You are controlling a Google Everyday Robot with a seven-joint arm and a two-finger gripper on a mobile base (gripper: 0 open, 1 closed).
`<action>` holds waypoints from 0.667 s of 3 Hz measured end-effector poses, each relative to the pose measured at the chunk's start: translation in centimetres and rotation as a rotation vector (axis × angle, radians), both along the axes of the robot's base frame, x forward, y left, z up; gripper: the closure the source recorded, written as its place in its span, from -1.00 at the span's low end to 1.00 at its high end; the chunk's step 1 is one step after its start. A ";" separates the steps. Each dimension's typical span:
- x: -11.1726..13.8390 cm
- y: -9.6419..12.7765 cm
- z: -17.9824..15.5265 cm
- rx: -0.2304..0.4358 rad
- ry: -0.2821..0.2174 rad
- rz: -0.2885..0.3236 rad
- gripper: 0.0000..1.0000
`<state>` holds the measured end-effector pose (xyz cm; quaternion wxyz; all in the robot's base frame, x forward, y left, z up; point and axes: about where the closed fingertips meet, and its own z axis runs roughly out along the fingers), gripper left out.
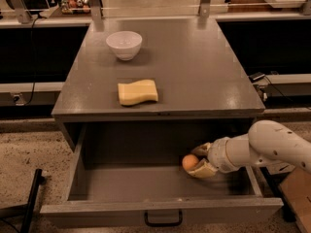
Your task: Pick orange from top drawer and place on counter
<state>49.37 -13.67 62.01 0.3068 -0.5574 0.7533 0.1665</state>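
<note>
High front view down onto counter (194, 72) and top drawer (136, 184) (tool (195, 161) inside, right)

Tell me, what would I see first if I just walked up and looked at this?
You'd first spot the white robot arm reaching in from the right, its hand right at the small orange inside the open top drawer. Up on the grey counter sit a yellow sponge near the front and a white bowl farther back.
</note>
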 end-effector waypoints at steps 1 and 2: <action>0.0 -0.2 2.7 0.104 -0.035 0.025 1.00; -0.8 -1.2 7.9 0.232 -0.121 0.066 1.00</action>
